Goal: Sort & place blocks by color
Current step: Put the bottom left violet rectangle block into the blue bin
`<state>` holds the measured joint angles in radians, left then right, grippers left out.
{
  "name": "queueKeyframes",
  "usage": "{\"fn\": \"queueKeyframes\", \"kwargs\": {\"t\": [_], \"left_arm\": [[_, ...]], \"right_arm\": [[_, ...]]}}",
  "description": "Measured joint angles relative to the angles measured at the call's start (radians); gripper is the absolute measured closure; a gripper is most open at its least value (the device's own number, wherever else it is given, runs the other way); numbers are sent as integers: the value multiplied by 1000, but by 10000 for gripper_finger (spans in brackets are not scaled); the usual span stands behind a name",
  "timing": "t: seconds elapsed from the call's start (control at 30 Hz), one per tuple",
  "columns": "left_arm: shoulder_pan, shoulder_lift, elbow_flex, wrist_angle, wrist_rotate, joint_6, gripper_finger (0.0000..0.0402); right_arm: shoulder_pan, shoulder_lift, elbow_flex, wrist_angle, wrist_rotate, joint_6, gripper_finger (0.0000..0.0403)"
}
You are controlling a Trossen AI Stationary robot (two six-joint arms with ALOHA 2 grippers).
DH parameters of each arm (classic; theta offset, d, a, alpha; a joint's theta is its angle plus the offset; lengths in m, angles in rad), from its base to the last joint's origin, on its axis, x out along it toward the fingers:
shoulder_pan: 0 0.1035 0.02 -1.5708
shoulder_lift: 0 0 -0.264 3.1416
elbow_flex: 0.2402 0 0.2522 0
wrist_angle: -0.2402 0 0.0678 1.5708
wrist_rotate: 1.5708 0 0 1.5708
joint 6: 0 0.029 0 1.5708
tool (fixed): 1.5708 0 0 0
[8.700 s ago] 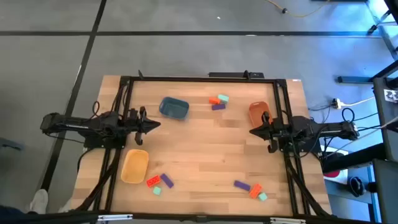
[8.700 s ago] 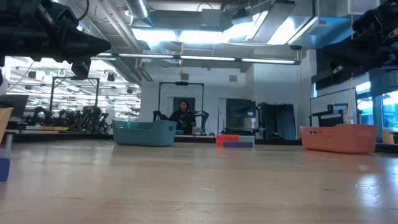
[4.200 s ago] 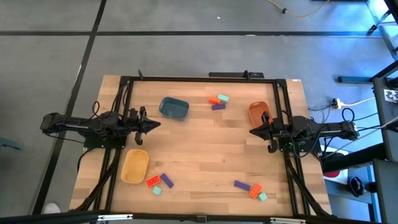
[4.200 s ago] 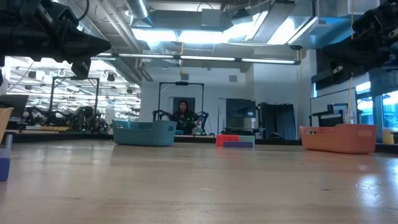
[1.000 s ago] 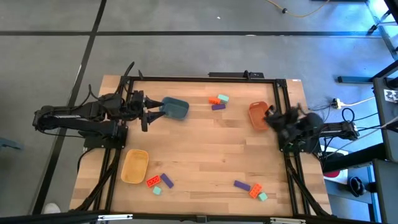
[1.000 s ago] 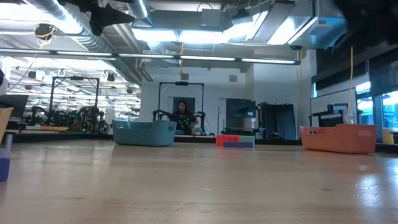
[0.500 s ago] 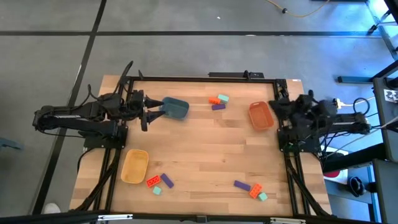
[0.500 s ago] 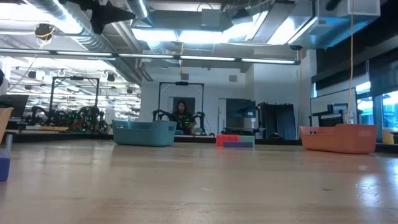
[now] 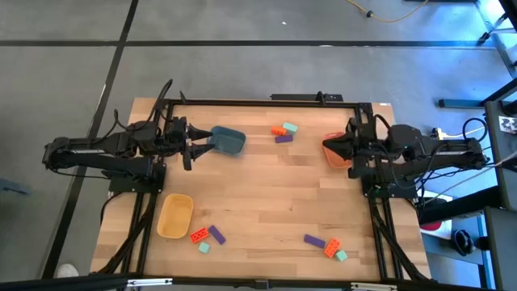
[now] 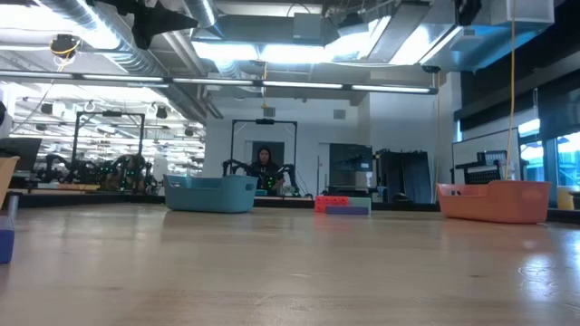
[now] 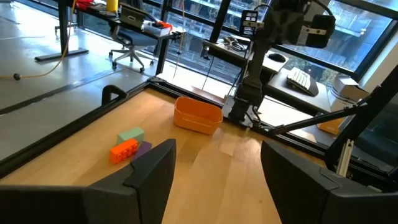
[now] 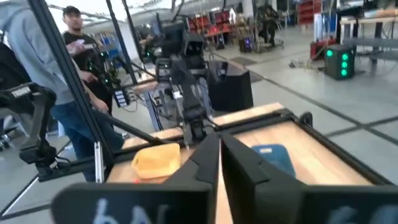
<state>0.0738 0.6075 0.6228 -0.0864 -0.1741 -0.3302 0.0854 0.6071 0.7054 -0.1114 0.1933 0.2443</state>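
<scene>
Wooden counter (image 9: 266,194), nine blocks (image 9: 283,132) unsorted.
Light, rigid, slick bricks: pinch flat sides. Left pincer (image 9: 199,142) apart; right pincer (image 9: 327,146) together, empty.

Both dark arms sit in new places in the high view. The left gripper (image 9: 203,137), earlier at mid-left of the frame beside the table's left rail, is now raised toward the upper left, its open fingers at the near edge of the blue rounded plastic tub (image 9: 229,141). The right gripper (image 9: 330,145), earlier below the orange rounded plastic tub (image 9: 333,151) at the right, now reaches over that tub, fingers together. In the low view, the right arm no longer fills the upper right corner.
</scene>
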Motion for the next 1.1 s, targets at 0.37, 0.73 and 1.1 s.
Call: {"fn": "queueKeyframes", "kwargs": {"t": [0.37, 0.73, 1.1], "left_arm": [[0, 0, 0, 0, 0, 0, 173], [-13, 171, 85, -4, 127, -68, 173], [-371, 743, 514, -731, 326, 143, 173]], "right_arm": [[0, 2, 1, -57, 8, 54, 208], [0, 7, 1, -58, 7, 61, 163], [0, 13, 0, -63, 6, 43, 163]]}}
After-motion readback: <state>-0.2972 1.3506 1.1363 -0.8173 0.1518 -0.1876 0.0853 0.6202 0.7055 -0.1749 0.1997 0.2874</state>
